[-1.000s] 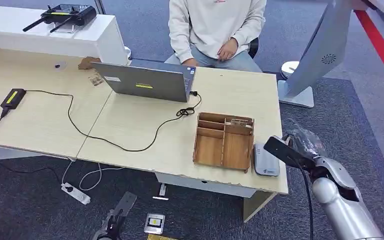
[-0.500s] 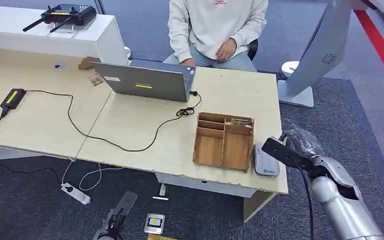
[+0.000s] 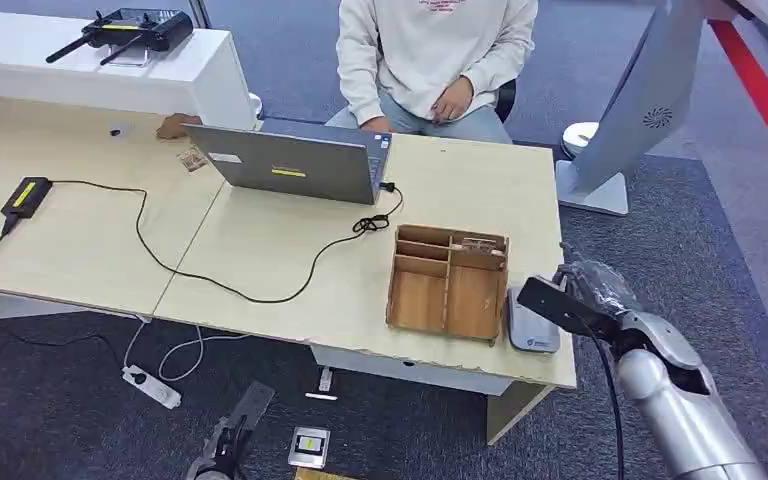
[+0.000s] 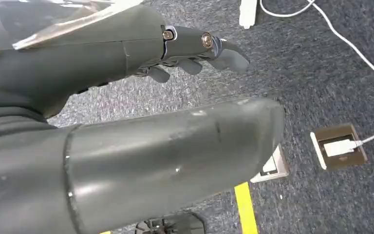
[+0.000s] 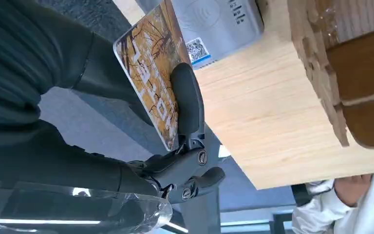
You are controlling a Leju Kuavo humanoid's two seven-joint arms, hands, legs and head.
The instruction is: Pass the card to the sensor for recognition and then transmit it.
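Right hand (image 3: 600,300) sits at the desk's right front corner, beside the flat grey card reader with a white label (image 3: 532,322). From the head view I see the wrist camera's dark mount just above or at the reader's right side; I cannot tell if the card and the reader touch.

Right wrist view shows the hold: the card, printed with a yellow-brown branch pattern (image 5: 151,73), is pinched between the thick grey thumb and a dark finger (image 5: 187,105) lying across its face. The reader (image 5: 214,27) lies just past the card's far end, flat on the pale wood-grain desk (image 5: 263,126). The card is tilted, not flat to the reader.

Brown wooden divided tray (image 3: 448,282) stands just left of the reader, near the desk's front edge. Grey laptop (image 3: 295,162) is open further back, its black cable (image 3: 260,290) looping across the desk to a small black box with a yellow-green label (image 3: 26,196).

A person in a white sweatshirt (image 3: 430,50) sits behind the desk, one hand in the lap.

Left hand (image 4: 175,48) hangs low over grey carpet (image 4: 321,87); the fingers are loosely curled, apart from the thumb, with nothing in them. A brass floor socket with a white plug (image 4: 338,146) lies below it.
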